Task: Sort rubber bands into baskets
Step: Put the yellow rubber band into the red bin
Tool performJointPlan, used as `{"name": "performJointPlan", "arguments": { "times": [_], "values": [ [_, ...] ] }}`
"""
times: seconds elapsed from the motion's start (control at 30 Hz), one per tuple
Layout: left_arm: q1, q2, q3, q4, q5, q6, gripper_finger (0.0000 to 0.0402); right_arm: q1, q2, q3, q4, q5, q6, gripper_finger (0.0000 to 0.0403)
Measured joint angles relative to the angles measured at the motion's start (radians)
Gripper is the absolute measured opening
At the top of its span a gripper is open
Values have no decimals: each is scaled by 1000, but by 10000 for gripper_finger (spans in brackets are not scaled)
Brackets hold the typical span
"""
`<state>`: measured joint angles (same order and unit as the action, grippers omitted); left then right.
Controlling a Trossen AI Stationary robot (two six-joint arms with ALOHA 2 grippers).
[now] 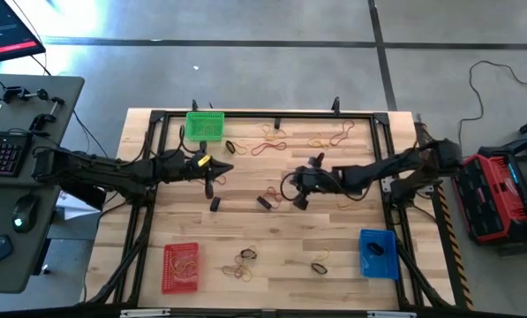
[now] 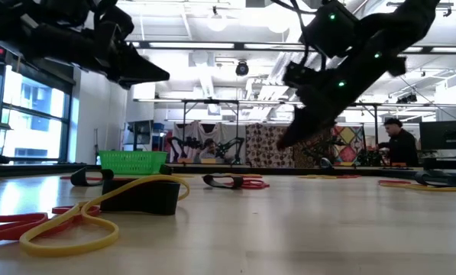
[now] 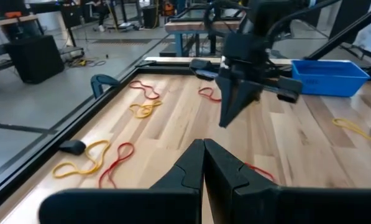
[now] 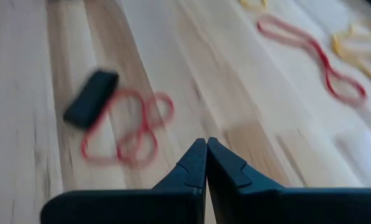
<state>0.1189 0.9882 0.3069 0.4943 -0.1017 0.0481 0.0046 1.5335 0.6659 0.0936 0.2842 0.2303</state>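
Clearly limp and light, the red rubber band (image 4: 126,127) beside a black band (image 4: 91,98) mid-counter lies under the right gripper (image 4: 206,149), jaws pressed together, so pinching one strand seems best.

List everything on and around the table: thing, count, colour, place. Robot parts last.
Green basket: one, green, far edge of the table on the left arm's side.
Red basket: one, red, near edge on the left arm's side, bands inside.
Blue basket: one, blue, near edge on the right arm's side.
Rubber bands: many; red, orange, yellowish, black; scattered over the table.
Table: one, light wood, black frame.
Desk: one, grey, beyond the left arm, with keyboard and mouse.
Red case: one, on the floor beyond the right arm.
Left gripper: shut, empty, over the table's middle-left.
Right gripper: shut, empty, over the centre.
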Motion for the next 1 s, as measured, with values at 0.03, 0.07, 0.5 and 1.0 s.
{"name": "performJointPlan", "arguments": {
  "times": [0.03,0.07,0.5,1.0],
  "values": [
    [-4,0,0,3,0,-1,0,0,-21,0,-58,0,27,0],
    [-7,0,0,8,0,-1,0,0,-42,0,-115,0,55,0],
    [-38,8,0,25,0,1,0,0,-236,0,-621,34,291,1],
    [-68,101,1,30,14,6,0,-42,-251,27,-933,-6,287,125]
  ]
}}
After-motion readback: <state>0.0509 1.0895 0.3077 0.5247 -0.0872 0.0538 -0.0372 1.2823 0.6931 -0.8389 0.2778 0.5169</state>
